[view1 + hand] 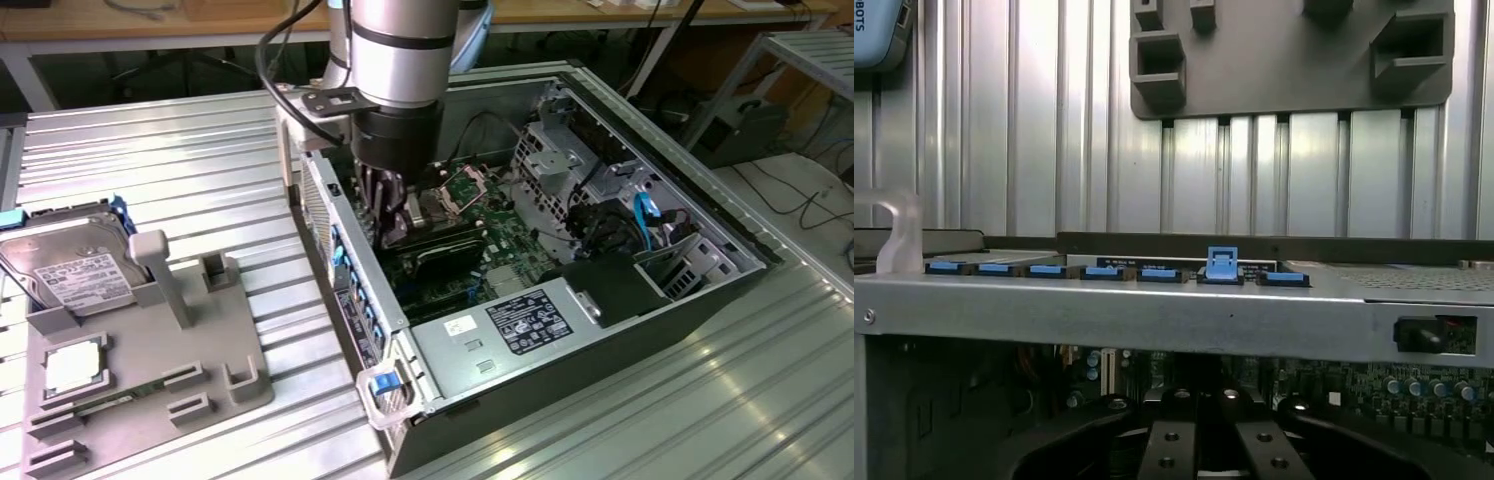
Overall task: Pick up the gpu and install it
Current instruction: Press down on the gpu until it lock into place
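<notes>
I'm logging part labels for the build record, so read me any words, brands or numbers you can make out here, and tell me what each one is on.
"BOTS": partial letters on the blue object in the wrist view.
Hard drive white label: print too small to read.
Power supply black label and white sticker: text too blurred to read.
Motherboard markings: unreadable.

A ribbed metal table (200, 150) spans the scene under even indoor light. Along the far side stands a wooden workbench (160, 22) with pale legs. On the exterior view's right, a metal rack (814, 55) stands over cables (787, 195) trailing across the floor.
</notes>
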Controlling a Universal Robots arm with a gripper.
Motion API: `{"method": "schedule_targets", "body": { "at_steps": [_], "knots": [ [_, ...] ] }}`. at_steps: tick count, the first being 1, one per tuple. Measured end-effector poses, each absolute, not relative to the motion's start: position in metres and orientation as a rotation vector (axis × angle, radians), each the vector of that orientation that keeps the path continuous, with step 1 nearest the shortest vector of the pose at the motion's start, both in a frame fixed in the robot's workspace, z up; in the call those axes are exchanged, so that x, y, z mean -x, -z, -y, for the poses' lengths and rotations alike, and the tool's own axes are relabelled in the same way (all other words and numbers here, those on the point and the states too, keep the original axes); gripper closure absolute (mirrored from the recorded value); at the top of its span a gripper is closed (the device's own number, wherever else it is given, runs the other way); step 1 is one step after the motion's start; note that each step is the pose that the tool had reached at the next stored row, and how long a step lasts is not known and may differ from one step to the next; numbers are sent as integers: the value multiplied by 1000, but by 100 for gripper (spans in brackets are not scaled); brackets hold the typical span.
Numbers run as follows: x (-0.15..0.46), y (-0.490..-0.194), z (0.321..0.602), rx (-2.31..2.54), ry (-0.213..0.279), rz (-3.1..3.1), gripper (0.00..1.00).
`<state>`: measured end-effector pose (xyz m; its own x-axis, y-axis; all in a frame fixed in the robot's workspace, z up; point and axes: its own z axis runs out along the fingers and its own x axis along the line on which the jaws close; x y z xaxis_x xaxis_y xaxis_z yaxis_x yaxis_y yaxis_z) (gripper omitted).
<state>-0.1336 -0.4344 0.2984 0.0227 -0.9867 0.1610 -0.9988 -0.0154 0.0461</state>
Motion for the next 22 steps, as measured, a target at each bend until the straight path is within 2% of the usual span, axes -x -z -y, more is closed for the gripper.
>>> {"method": "schedule_targets", "body": {
  "at_steps": [22],
  "knots": [
    [139,-301,418,-2134,-105,2069,89]
  ]
}}
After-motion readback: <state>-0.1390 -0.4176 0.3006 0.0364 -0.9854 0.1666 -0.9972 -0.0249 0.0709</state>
